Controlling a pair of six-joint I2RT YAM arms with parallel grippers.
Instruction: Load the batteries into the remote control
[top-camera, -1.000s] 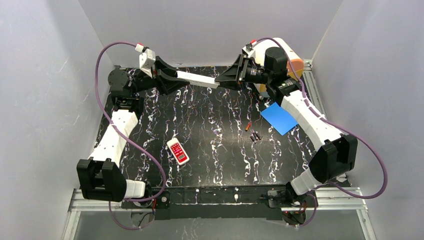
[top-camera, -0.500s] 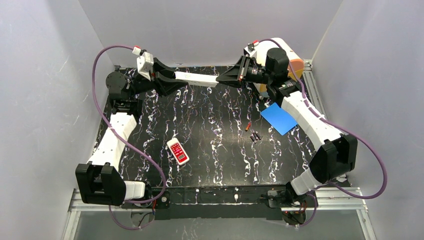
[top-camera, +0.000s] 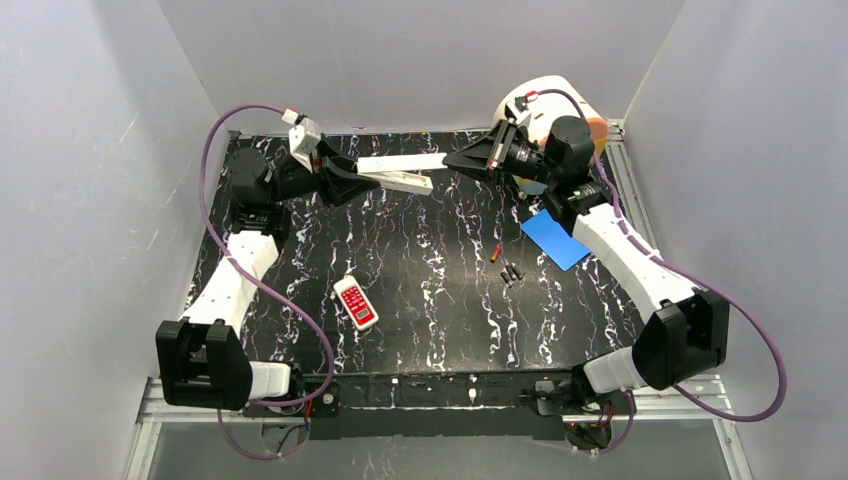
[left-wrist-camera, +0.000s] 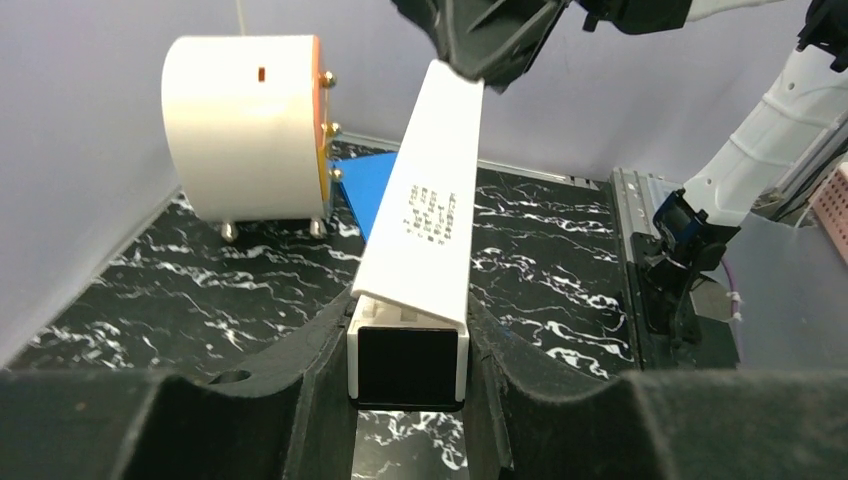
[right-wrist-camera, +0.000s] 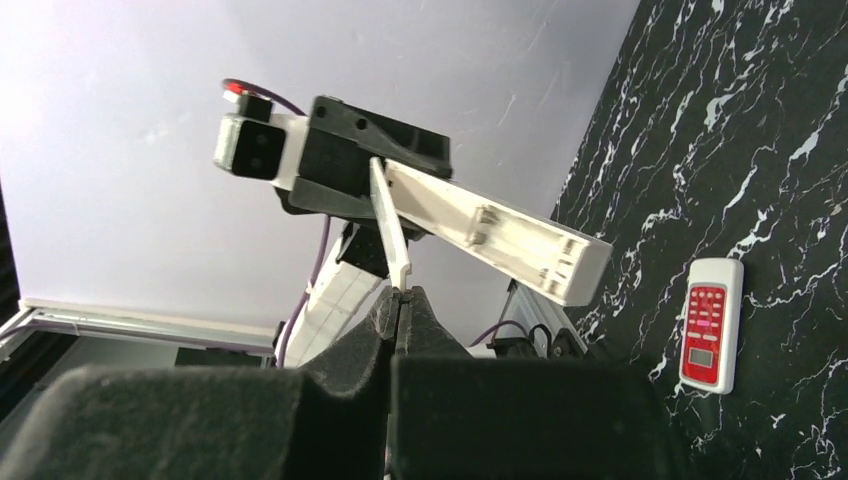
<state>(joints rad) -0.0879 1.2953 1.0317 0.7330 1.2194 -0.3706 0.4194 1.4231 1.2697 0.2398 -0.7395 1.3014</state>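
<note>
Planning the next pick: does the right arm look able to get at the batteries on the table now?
Probably not yet. The right gripper is shut on the battery cover, so its jaws are taken; the batteries themselves lie uncovered on the table.

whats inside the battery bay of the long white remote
The remote control has its bay open: only white walls show, its floor partly hidden at this slant. The batteries lie on the table.
</note>
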